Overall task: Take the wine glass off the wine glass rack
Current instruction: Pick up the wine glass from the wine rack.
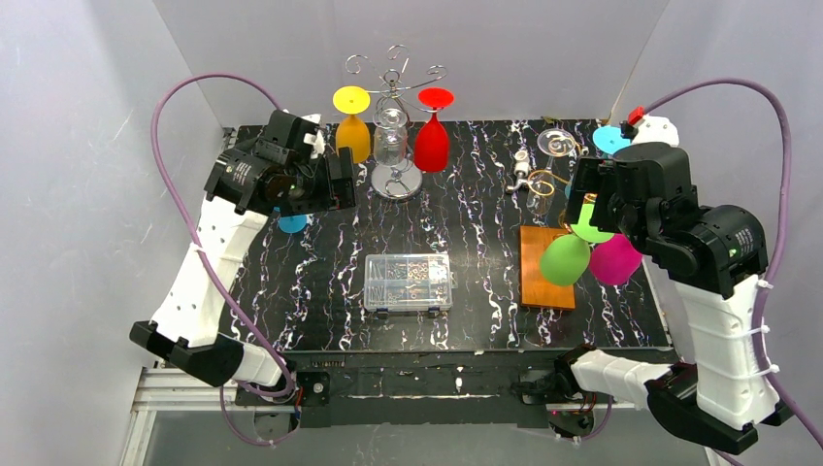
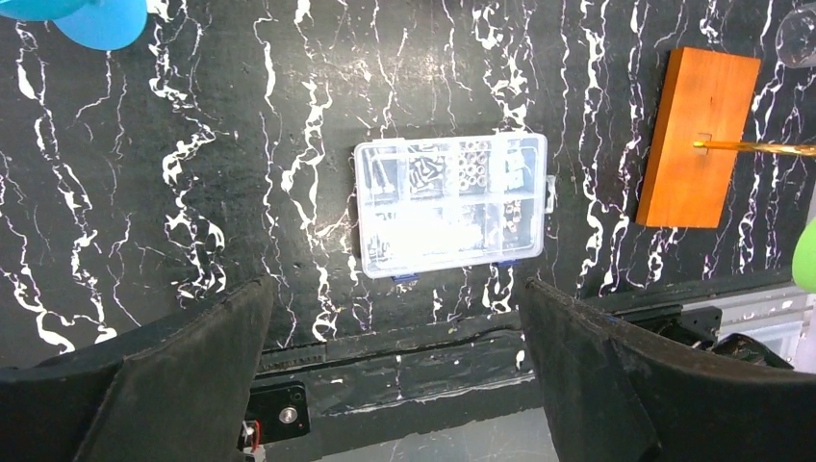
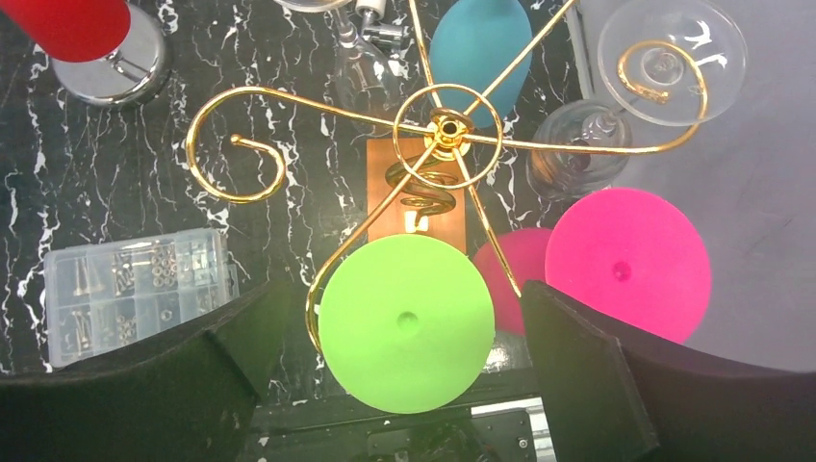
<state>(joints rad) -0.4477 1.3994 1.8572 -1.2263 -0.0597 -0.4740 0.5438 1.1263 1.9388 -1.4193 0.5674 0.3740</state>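
Note:
A gold wire wine glass rack [image 3: 447, 125] on a wooden base [image 1: 546, 267] stands at the right. Hanging from it are a green wine glass [image 3: 406, 322], a pink one [image 3: 627, 262], a teal one [image 3: 479, 48] and a clear one [image 3: 671, 58]. My right gripper [image 3: 396, 294] hovers open above the rack, and the green foot shows between its fingers without touching them. My left gripper [image 2: 396, 289] is open and empty at the back left. A blue glass [image 1: 291, 223] sits on the table just under that arm.
A silver rack [image 1: 396, 116] at the back centre carries a yellow glass [image 1: 352, 131], a red glass [image 1: 433, 136] and a clear one. A clear plastic parts box [image 1: 408, 282] lies mid-table. White walls enclose the table on three sides.

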